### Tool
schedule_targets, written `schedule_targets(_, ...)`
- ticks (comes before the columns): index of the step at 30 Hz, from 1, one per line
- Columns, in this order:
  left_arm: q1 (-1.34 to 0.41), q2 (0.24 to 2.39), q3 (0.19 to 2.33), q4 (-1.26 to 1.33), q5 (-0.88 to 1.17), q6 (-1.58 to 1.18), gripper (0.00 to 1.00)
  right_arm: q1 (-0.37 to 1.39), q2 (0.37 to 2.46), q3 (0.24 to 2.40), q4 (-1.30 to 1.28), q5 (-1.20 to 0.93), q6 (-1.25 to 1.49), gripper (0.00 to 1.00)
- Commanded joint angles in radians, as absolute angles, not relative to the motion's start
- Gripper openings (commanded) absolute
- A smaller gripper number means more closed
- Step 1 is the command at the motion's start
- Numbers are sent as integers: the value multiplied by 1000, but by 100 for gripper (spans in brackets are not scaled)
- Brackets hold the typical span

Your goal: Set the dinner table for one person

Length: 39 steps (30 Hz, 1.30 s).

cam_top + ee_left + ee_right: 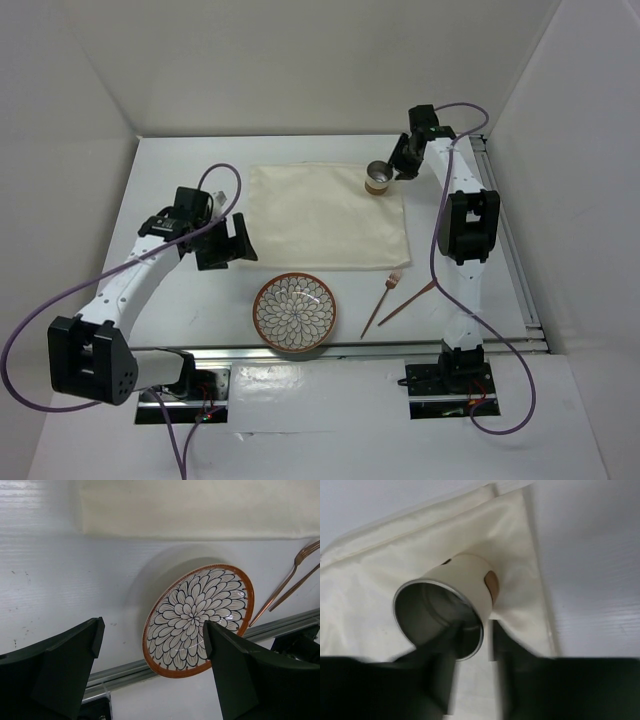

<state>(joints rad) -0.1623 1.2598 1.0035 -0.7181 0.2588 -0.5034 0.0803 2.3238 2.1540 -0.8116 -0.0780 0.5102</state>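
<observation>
The dinner table (170,170) is a white tabletop. A cream cloth mat (320,220) lies at its middle. A metal cup (378,178) with a cream and tan sleeve stands on the mat's far right corner. My right gripper (398,168) is opening at the cup's rim; in the right wrist view one finger is inside the cup (455,592) and one outside, around my gripper (487,640). A floral plate (294,312) with an orange rim lies near the front edge. My left gripper (225,243) hangs open and empty left of the mat, above the plate (200,615) in its wrist view (152,632).
A copper fork (383,298) and a second thin copper utensil (408,300) lie right of the plate, also in the left wrist view (280,592). Aluminium rails run along the front edge (400,348) and right edge (510,250). White walls enclose the table.
</observation>
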Motion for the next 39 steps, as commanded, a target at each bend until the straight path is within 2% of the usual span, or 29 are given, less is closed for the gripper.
schedule_targets(1,-196,1238,985,-690,278,-518,99,72,2310,2183,-784,-117,515,63)
schedule_targets(5,-219,1206,924,-690,245,-558,99,72,2226,2183,-784,-92,515,92)
schedule_targets(9,-230,1164,843,-686,273,-593,99,72,2108,2163,-793,-52,506,100)
schedule_targets(14,-242,1091,729,-604,319,-663,99,72,1895,2013,-770,-34,477,100)
schedule_targets(22,-252,1081,533,-421,390,-764,89,72,1643,1729,-752,-43,436,100)
schedule_targets(27,-270,1072,450,-270,417,-775,76,72,1542,1599,-752,-34,426,100)
schedule_targets(34,-279,1097,396,-210,440,-775,59,72,1468,1502,-761,-25,426,100)
schedule_targets(35,-279,1097,396,-198,440,-775,53,72,1456,1491,-761,-25,426,100)
schedule_targets(38,-290,1097,387,-181,449,-785,51,72,1445,1480,-770,-25,426,100)
schedule_targets(39,-290,1106,397,-172,449,-785,47,72,1434,1470,-770,-25,426,100)
